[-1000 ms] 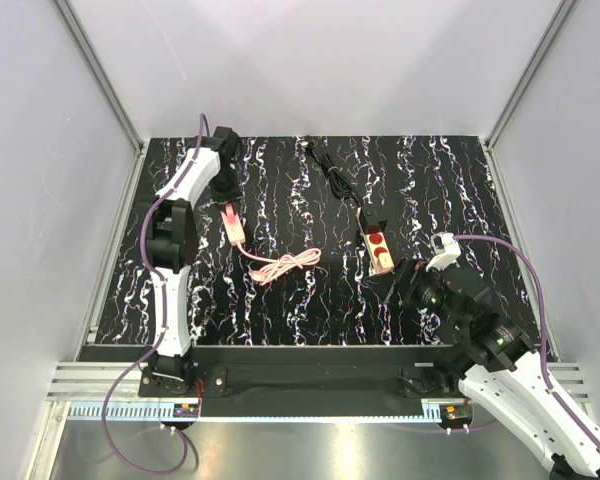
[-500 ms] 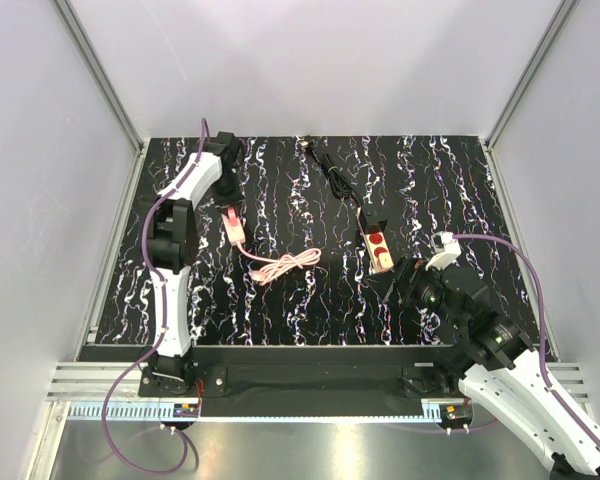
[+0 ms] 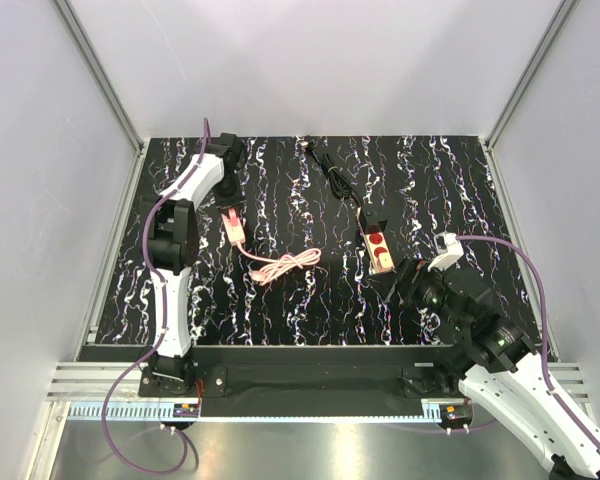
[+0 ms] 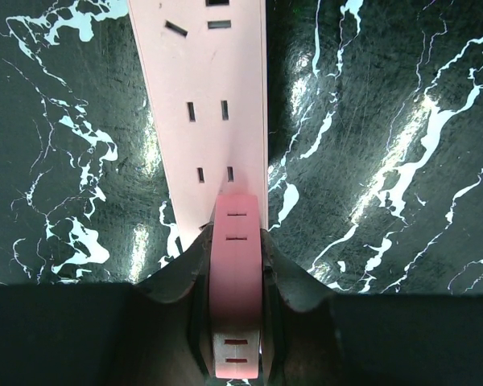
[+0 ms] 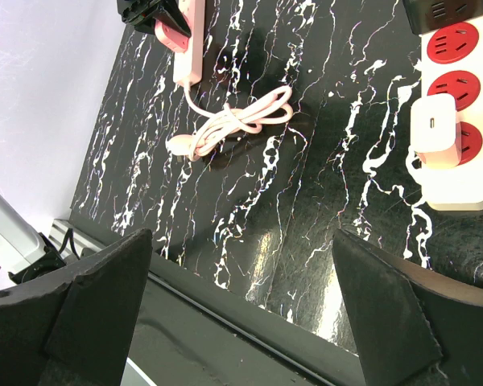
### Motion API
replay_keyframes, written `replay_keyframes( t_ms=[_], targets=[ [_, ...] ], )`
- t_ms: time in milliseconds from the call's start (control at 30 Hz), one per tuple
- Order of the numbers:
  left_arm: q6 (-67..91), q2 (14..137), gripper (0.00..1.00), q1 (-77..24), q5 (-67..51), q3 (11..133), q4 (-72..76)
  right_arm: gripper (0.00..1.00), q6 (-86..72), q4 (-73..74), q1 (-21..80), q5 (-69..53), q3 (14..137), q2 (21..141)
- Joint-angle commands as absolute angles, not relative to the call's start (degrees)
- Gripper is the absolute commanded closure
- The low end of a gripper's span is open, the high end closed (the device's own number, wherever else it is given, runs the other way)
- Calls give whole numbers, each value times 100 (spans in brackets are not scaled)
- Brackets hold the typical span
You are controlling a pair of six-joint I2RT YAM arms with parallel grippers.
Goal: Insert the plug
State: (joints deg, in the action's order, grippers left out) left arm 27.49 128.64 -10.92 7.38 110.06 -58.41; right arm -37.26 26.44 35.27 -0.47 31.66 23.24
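Observation:
A pink plug (image 4: 235, 281) sits clamped between the jaws of my left gripper (image 4: 236, 241), which is shut on it. The plug's front end lies over the near end of the pink power strip (image 4: 209, 96), by its closest pair of slots. In the top view the left gripper (image 3: 226, 192) is at the far left of the mat, at the far end of the pink strip (image 3: 237, 229). My right gripper (image 5: 241, 322) hangs open and holds nothing, above the mat's front edge, near a white power strip (image 5: 459, 173) with red sockets.
The pink strip's cable (image 3: 282, 266) lies coiled mid-mat. A white charger (image 5: 433, 122) is plugged into the white strip (image 3: 379, 250), and a black cable (image 3: 330, 172) runs from the strip to the back. Grey walls enclose the black marbled mat (image 3: 310, 310).
The left wrist has dipped slightly while keeping the plug. The pink strip has stayed put. The right arm has barely moved.

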Motion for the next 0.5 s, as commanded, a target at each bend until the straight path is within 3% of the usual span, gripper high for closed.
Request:
replay_keyframes(
  t_ms=[0, 200, 233, 333, 367, 467],
  targets=[
    [2733, 13043, 100, -1107, 923, 10749, -5862, 0, -3630, 2610, 3560, 132, 3225, 2285],
    [2690, 12955, 98, -1107, 897, 10801, -5880, 0, -3647, 2637, 3560, 132, 3269, 2320],
    [2689, 12946, 84, -1107, 896, 10845, -5897, 0, -3647, 2645, 3560, 132, 3278, 2303],
    [2654, 12832, 59, -1107, 844, 10968, -5941, 0, -3674, 2654, 3560, 132, 3287, 2303],
    [2619, 12771, 46, -1107, 826, 10995, -5968, 0, -3691, 2646, 3560, 132, 3296, 2320],
    [2558, 12604, 32, -1107, 791, 11030, -5976, 0, -3718, 2654, 3560, 123, 3322, 2364]
  ],
)
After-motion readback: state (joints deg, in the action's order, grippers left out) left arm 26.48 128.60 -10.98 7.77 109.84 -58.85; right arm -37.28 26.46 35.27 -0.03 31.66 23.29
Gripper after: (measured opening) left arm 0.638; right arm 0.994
